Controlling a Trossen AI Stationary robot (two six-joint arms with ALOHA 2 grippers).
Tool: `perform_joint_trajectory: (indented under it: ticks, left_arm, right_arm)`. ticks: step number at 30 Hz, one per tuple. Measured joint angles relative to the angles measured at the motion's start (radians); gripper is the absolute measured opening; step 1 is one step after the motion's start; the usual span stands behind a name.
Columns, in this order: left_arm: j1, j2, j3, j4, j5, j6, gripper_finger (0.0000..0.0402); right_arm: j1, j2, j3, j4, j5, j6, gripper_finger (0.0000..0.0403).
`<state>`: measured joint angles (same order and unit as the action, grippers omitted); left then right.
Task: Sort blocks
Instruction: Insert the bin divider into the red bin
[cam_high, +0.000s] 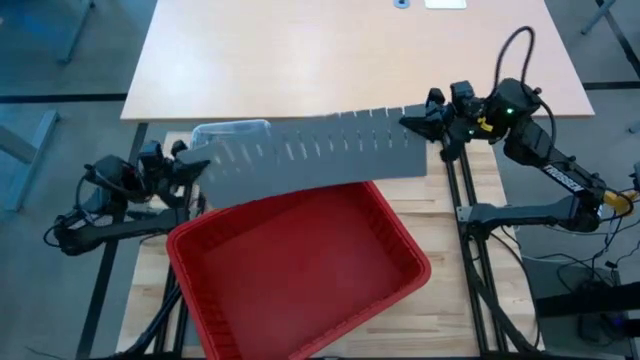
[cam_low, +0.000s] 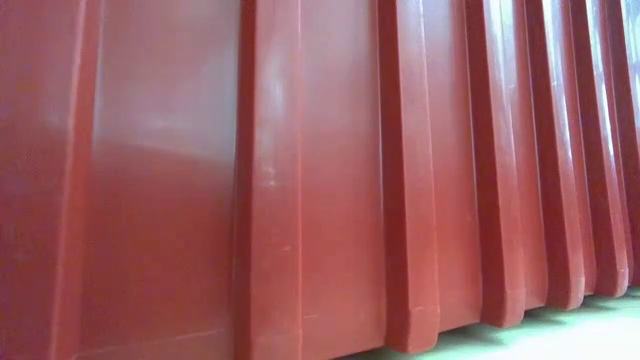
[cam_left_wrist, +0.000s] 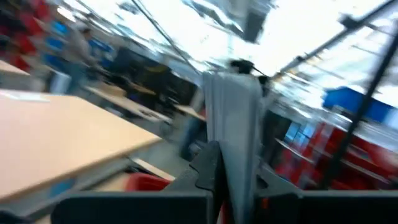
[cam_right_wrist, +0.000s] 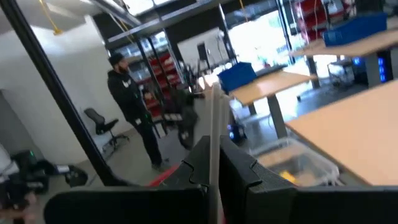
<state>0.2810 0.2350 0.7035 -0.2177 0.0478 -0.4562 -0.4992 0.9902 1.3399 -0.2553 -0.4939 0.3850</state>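
Holding the long grey slotted divider panel (cam_high: 315, 160) at both ends: left gripper (cam_high: 192, 165) is clamped on the panel's left end, right gripper (cam_high: 418, 118) clamped on its right end. Both sets of jaws pinch the thin panel edge-on, as seen in the left wrist view (cam_left_wrist: 233, 130) and the right wrist view (cam_right_wrist: 214, 143). Panel hangs level above the far rim of the big red plastic bin (cam_high: 300, 265), spanning left to right across the wooden table (cam_high: 455, 300). Small clear plastic tub (cam_high: 232, 131) sits just beyond the panel, near its left end; right wrist view shows it (cam_right_wrist: 298, 163) with something yellow inside, possibly a block, can't tell for sure. Other blocks are not visible from any camera. Low view is filled by the red bin's ribbed wall (cam_low: 300, 170). A person in dark clothing (cam_right_wrist: 134, 106) stands in the room behind.
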Motion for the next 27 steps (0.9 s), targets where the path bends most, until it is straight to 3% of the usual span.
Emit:
perform_joint_trajectory:
  ticks: [4, 9, 13, 17, 27]
  left_arm:
    - [-0.001, 0.082, 0.123, -0.127, 0.111, -0.053, 0.0000]
    - [-0.001, 0.173, 0.268, -0.206, 0.118, 0.036, 0.0000]
    - [-0.001, 0.195, 0.348, -0.236, 0.063, 0.128, 0.0000]
    - [-0.001, 0.190, 0.358, -0.298, -0.004, 0.154, 0.0000]
    - [-0.004, 0.182, 0.302, -0.295, 0.038, 0.094, 0.0000]
  right_arm:
    - [0.001, 0.014, -0.001, -0.035, -0.003, -0.021, 0.0000]
    - [0.000, 0.028, -0.002, -0.035, 0.004, -0.043, 0.0000]
    - [0.001, 0.030, -0.002, -0.021, 0.005, -0.045, 0.0000]
    - [0.002, 0.030, -0.003, -0.023, 0.005, -0.045, 0.0000]
    - [0.001, 0.040, -0.003, -0.021, 0.032, -0.038, 0.0000]
